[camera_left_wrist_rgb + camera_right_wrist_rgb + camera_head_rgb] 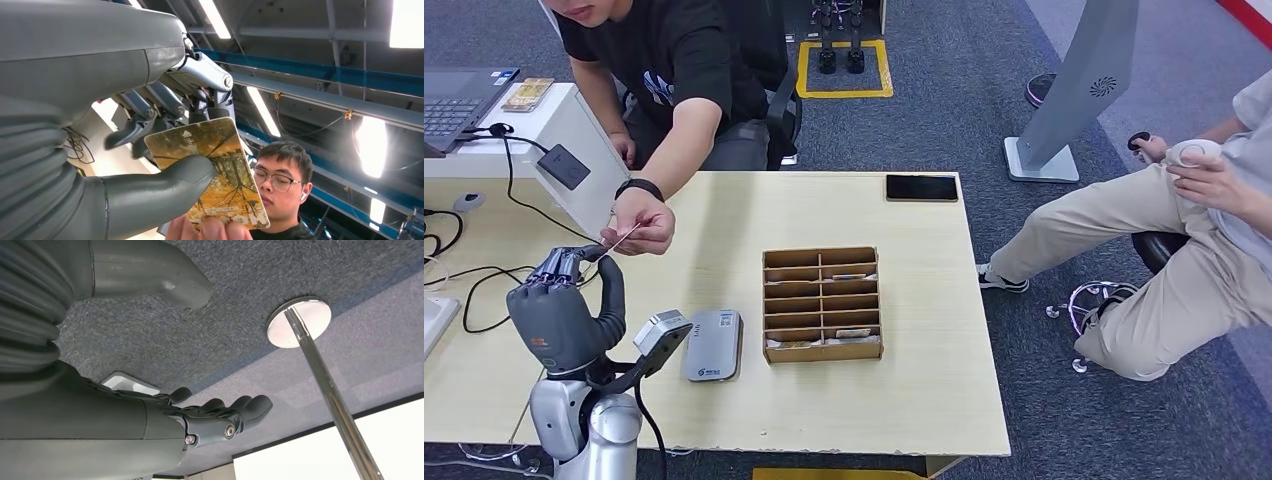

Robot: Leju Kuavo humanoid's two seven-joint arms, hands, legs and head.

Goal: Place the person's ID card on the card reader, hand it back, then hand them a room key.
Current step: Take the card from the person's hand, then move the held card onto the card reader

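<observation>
While the person's hand (pixel 646 222) has hold of the far end of the ID card (pixel 210 170), the left hand (pixel 559 310) already pinches it thumb-against-fingers, long axis running toward 1 o'clock, card reader (pixel 712 345) waiting at 4 o'clock; right hand (pixel 220 415) hangs empty, fingers loosely extended.

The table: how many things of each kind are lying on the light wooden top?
Card reader: 1
Cardboard box with compartments: 1
Black phone: 1
Total: 3
</observation>
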